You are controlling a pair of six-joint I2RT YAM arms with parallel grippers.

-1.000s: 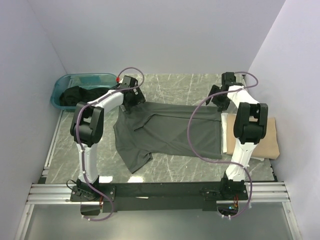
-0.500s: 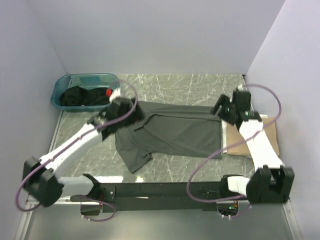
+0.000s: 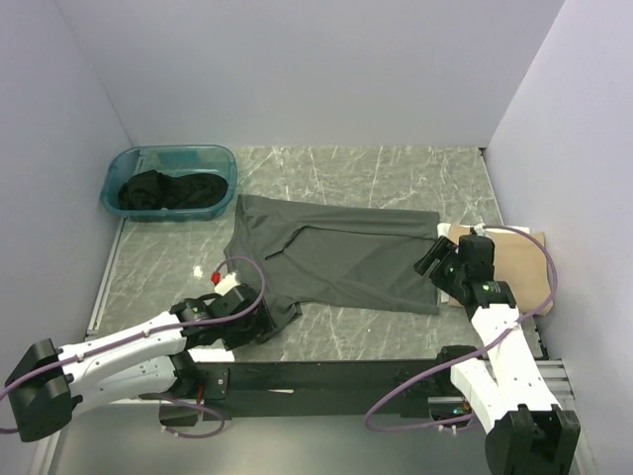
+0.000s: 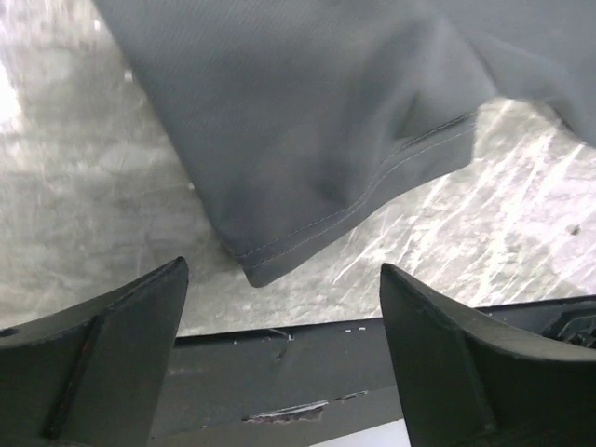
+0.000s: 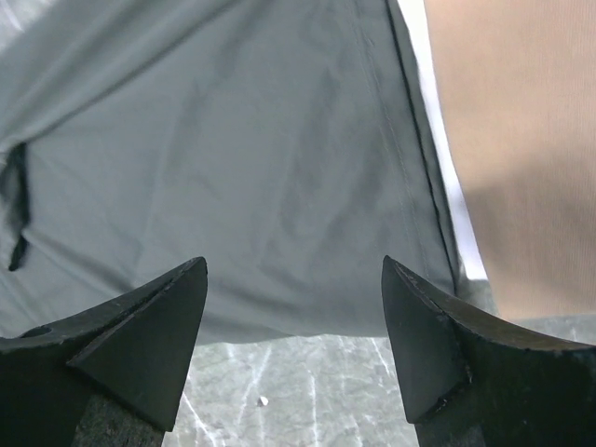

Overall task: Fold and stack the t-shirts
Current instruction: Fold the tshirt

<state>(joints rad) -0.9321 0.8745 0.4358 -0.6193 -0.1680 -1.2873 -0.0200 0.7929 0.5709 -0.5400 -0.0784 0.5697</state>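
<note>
Marble table, pale walls on three sides. The grey shirt lies mid-table, its far side folded over, with bare marble beyond its far edge and a narrower strip on its near side. I've got the left gripper over its near-left sleeve, fingers apart, nothing held. The wrist view shows the hem corner between them, which the arm covers from above. The right gripper hangs spread over the near-right hem, empty. The tan shirt sits just right of it, and the tub of black shirts is off its far-left corner.
</note>
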